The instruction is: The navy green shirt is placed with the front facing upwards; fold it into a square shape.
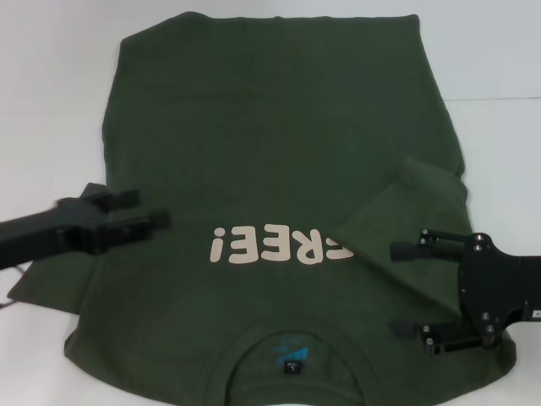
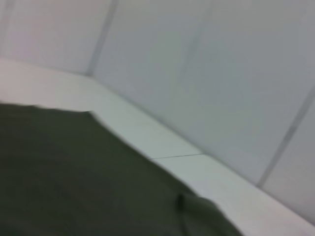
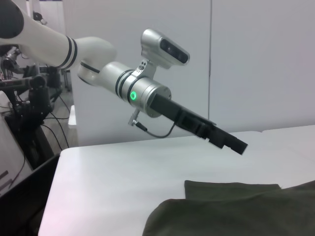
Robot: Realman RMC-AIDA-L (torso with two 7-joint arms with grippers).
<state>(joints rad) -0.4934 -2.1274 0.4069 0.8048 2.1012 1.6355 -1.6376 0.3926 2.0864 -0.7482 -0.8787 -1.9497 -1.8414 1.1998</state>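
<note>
The navy green shirt (image 1: 270, 127) lies flat on the white table (image 1: 51, 101), collar (image 1: 245, 348) nearest me, with the cream letters (image 1: 270, 247) reading upside down. Its right sleeve (image 1: 406, 207) is folded inward over the chest and covers the first letter. The left sleeve (image 1: 51, 283) still lies spread out to the side. My left gripper (image 1: 154, 209) hovers open over the shirt's left side, above that sleeve, holding nothing. My right gripper (image 1: 394, 289) is open over the right shoulder area, empty. The right wrist view shows the left gripper (image 3: 231, 142) above the shirt (image 3: 231, 211).
In the left wrist view the shirt's edge (image 2: 74, 177) lies on the white table (image 2: 147, 137), with grey wall panels (image 2: 221, 73) behind. Bare white table (image 3: 123, 172) surrounds the cloth on the far side and to both sides.
</note>
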